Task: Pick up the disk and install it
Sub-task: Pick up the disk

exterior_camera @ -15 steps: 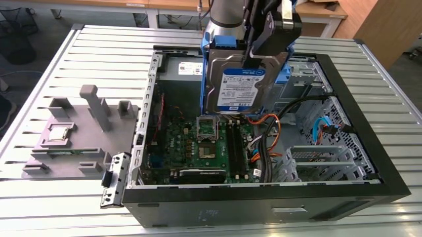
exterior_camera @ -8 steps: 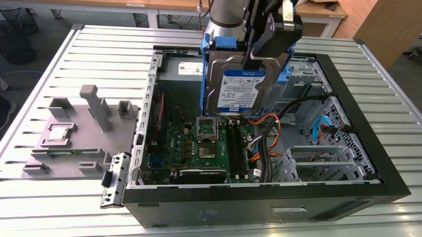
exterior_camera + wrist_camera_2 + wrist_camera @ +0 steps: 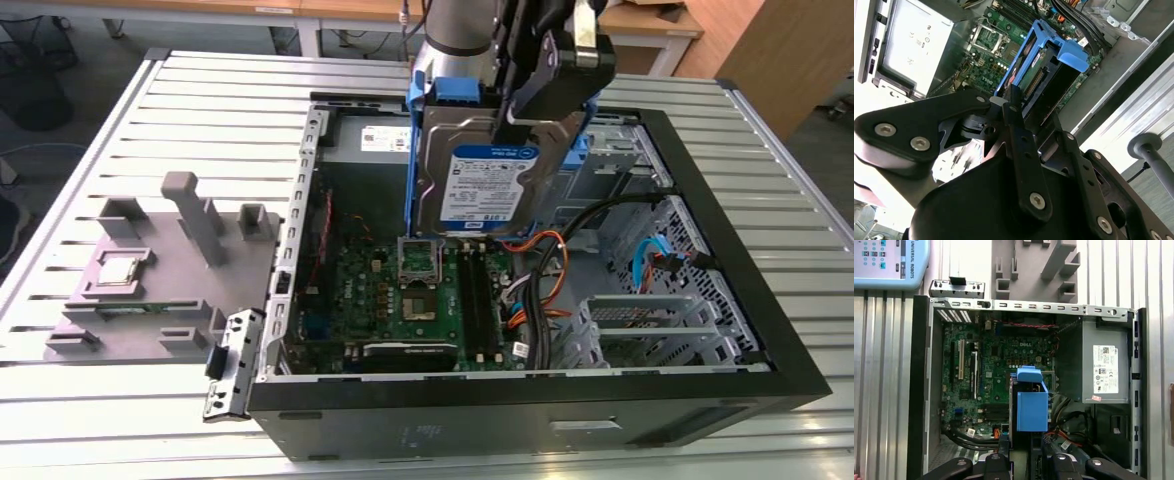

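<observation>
The open top of the black metal computer case [image 3: 534, 395] leaves free room above the green motherboard [image 3: 400, 290], between the grey power-supply box with a white label [image 3: 367, 140] and the silver perforated drive cage [image 3: 654, 320]. Black and orange cables [image 3: 567, 250] loop between board and cage. The silver-grey disk in its blue carrier [image 3: 487, 185], clamped upright in the black gripper [image 3: 534, 100], hangs over the board.

Item: one arm [image 3: 461, 30], gripper [image 3: 531, 112] loaded.
Arm enters from above in the exterior view, wrist pointing down; black fingers [image 3: 1016, 120] clamped on the disk [image 3: 481, 185] (held upright, on edge), hanging in mid-air.
</observation>
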Robot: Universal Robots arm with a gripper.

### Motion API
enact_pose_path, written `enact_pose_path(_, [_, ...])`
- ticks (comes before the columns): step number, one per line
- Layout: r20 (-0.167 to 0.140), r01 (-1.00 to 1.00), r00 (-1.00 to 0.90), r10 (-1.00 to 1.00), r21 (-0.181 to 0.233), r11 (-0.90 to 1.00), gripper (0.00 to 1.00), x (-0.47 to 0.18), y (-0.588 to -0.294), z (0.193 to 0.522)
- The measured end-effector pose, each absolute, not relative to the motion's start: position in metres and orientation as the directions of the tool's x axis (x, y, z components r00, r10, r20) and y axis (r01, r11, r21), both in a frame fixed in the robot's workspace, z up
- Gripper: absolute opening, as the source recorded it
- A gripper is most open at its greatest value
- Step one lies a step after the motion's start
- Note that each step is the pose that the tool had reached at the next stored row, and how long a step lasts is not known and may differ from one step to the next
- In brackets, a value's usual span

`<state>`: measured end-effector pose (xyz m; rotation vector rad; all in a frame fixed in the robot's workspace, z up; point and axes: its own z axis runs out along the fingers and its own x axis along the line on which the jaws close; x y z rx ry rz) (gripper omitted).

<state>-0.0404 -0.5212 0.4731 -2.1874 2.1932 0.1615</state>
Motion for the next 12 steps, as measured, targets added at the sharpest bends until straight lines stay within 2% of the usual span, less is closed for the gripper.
enact_pose_path(12, [-0.104, -0.999, -0.005, -0.995, 0.045, 0.0, 0.35, -0.0403, -0.5302, 0.4731])
